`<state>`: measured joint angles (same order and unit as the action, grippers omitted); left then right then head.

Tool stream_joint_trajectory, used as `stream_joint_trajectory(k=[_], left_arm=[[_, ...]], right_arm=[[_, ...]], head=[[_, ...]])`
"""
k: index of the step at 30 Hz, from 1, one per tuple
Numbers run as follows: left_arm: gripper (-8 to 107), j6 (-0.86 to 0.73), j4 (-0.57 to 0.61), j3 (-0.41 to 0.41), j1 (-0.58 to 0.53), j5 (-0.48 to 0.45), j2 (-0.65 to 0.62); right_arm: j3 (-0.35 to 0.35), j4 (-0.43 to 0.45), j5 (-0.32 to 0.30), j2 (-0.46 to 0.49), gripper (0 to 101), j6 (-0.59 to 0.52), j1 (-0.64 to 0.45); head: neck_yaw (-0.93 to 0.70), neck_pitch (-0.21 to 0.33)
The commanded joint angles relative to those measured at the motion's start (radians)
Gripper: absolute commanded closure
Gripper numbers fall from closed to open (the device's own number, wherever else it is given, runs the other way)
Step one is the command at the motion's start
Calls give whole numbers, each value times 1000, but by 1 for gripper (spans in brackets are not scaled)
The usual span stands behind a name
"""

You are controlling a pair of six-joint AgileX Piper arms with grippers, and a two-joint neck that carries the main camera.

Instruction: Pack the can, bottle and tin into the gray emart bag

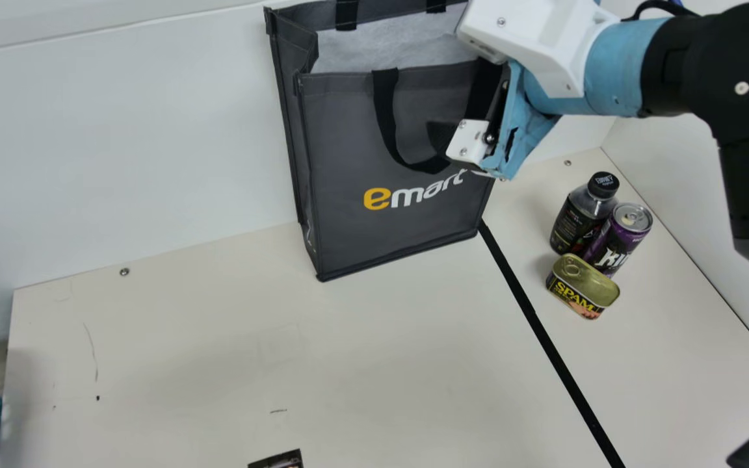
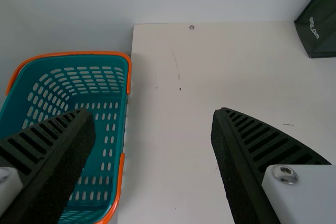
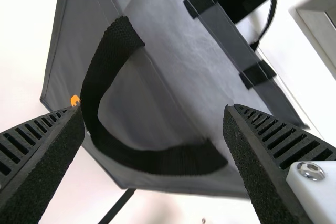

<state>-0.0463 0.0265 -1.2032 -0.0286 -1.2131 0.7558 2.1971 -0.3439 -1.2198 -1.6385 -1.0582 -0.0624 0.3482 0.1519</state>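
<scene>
My right gripper (image 1: 472, 142) is at the upper right front of the upright gray emart bag (image 1: 387, 227), beside its front handle. Seen from the right wrist, the gripper (image 3: 153, 111) is open, with the black handle loop (image 3: 157, 161) and the bag's mouth (image 3: 173, 40) between and beyond its fingers. Right of the bag stand the dark bottle (image 1: 568, 224) and the purple can (image 1: 615, 240), close together, with the gold-topped tin (image 1: 582, 286) just in front. My left gripper (image 2: 154, 115) is open over the table's left part, nothing between its fingers.
A teal basket with orange handles (image 2: 110, 129) is beyond the table's left edge. White walls stand behind and at the right. A black line (image 1: 543, 335) crosses the table between bag and groceries. Part of a dark item (image 1: 278, 461) lies at the near edge.
</scene>
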Motion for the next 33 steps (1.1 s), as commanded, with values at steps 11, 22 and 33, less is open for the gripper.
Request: stream_joint_trajectory(k=[11,22,33], left_arm=[[9,0,0,0,0,0,0],[9,0,0,0,0,0,0],[9,0,0,0,0,0,0]], right_arm=[[53,-37,0,-107,10,-121,5],[39,-63,0,-161,10,-252,10],[40,-82,0,-202,37,-319,13]], head=[[1,23],[1,23],[1,23]])
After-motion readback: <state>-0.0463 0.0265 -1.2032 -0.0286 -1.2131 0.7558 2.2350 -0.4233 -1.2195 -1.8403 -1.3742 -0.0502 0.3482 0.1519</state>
